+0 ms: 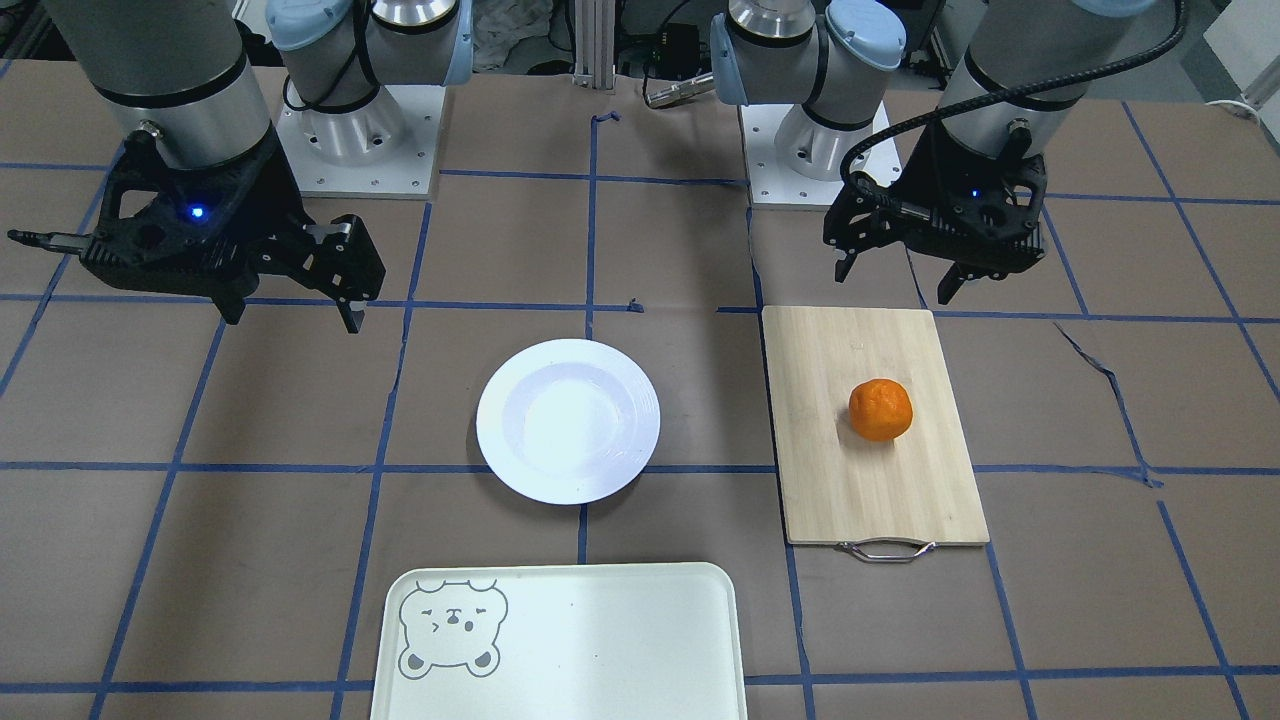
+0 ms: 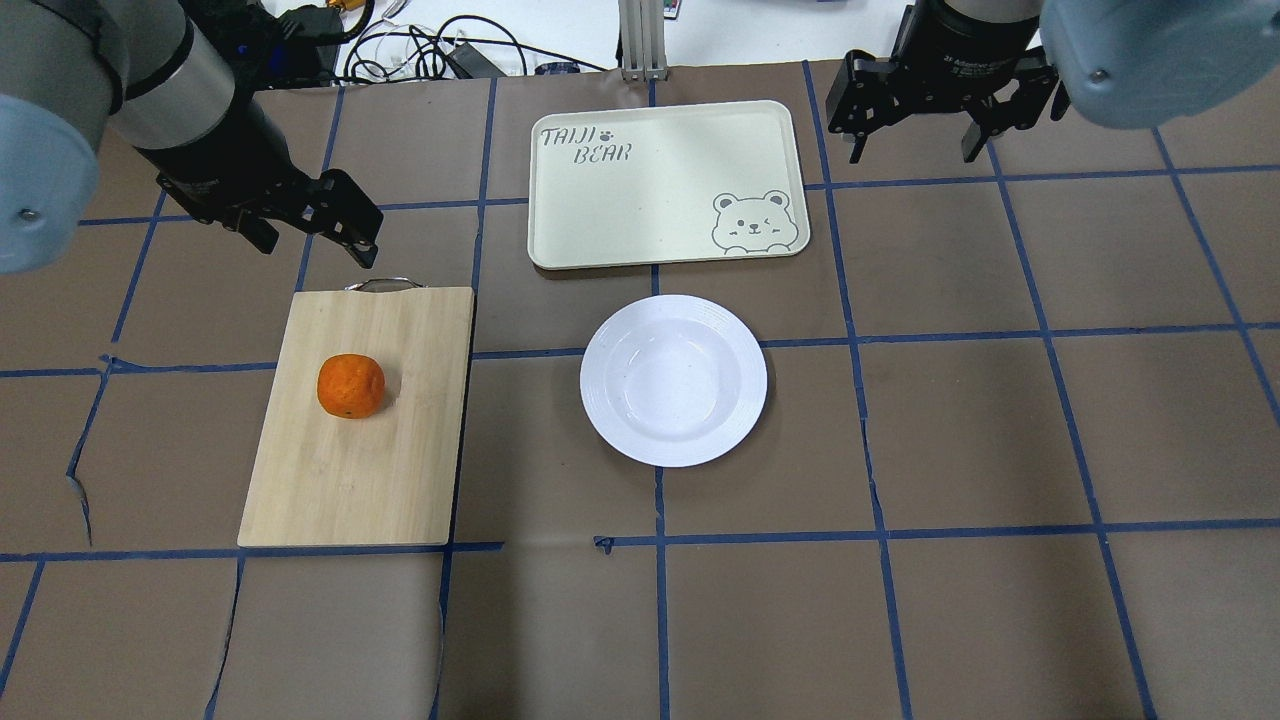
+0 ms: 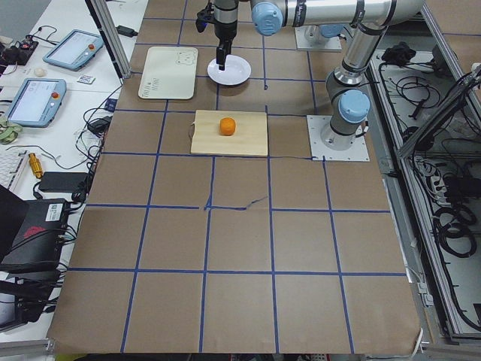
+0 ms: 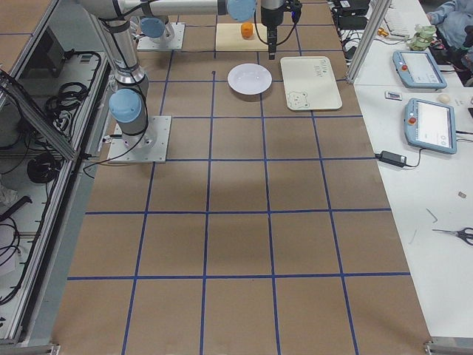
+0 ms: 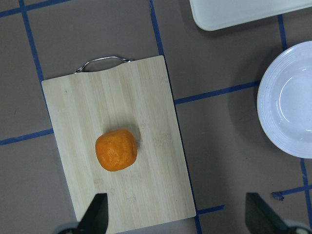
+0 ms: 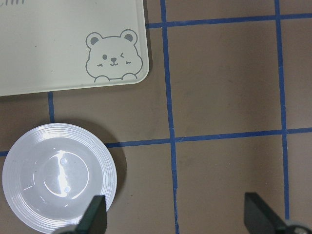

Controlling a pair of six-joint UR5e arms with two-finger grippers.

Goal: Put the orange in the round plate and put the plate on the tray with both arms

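The orange (image 1: 880, 409) (image 2: 350, 385) (image 5: 116, 149) lies on a bamboo cutting board (image 2: 350, 480). An empty white round plate (image 1: 568, 420) (image 2: 673, 380) (image 6: 58, 178) sits mid-table. The pale tray (image 1: 600, 640) (image 2: 650, 190) with its bear face lies just beyond the plate, on the side away from me. My left gripper (image 2: 318, 250) (image 1: 897, 285) hangs open in the air over the table near the board's handle end, holding nothing. Off the tray's bear corner, my right gripper (image 2: 913, 155) (image 1: 292, 315) is also open and empty, raised above the table.
The cutting board (image 1: 870, 500) has a metal handle (image 2: 383, 284) at its end nearest the tray's row. Brown paper with blue tape lines covers the table. Cables lie past the far edge (image 2: 420, 50). Tablets rest on a side bench (image 4: 421, 126).
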